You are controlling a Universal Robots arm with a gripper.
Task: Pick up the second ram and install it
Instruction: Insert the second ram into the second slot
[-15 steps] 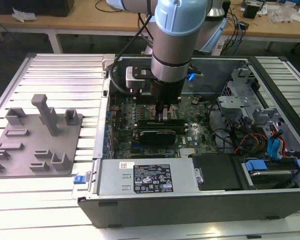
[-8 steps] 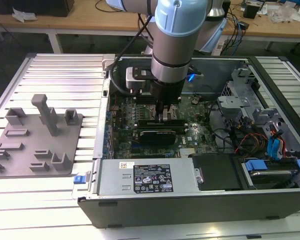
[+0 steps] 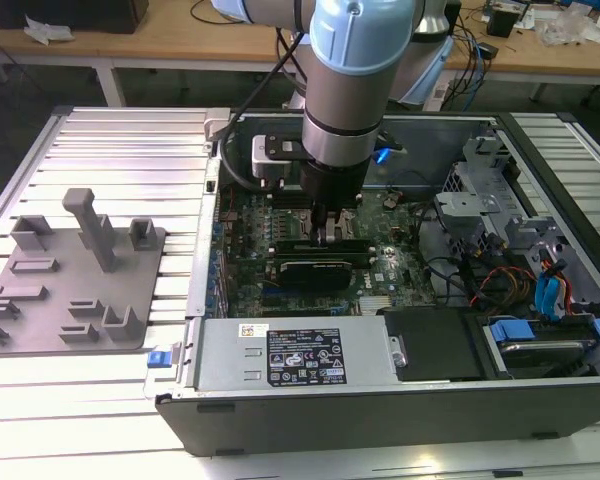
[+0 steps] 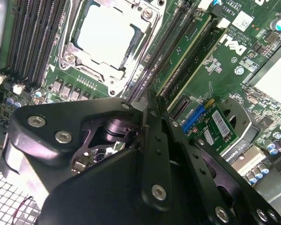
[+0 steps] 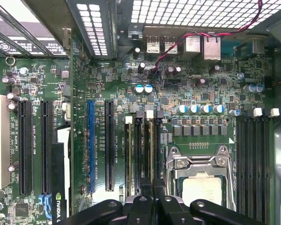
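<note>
Where gripper [image 4: 147,101] meets memory slots [image 4: 166,51], fingers together.

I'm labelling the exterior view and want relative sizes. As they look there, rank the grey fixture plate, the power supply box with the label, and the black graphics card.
Largest to smallest, as seen:
1. power supply box
2. grey fixture plate, close to it in size, so this order is unsure
3. black graphics card, partly hidden by the arm

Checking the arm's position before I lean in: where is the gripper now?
In the exterior view the gripper is down inside the open computer case, over the motherboard's memory slots beside the CPU socket.
</note>
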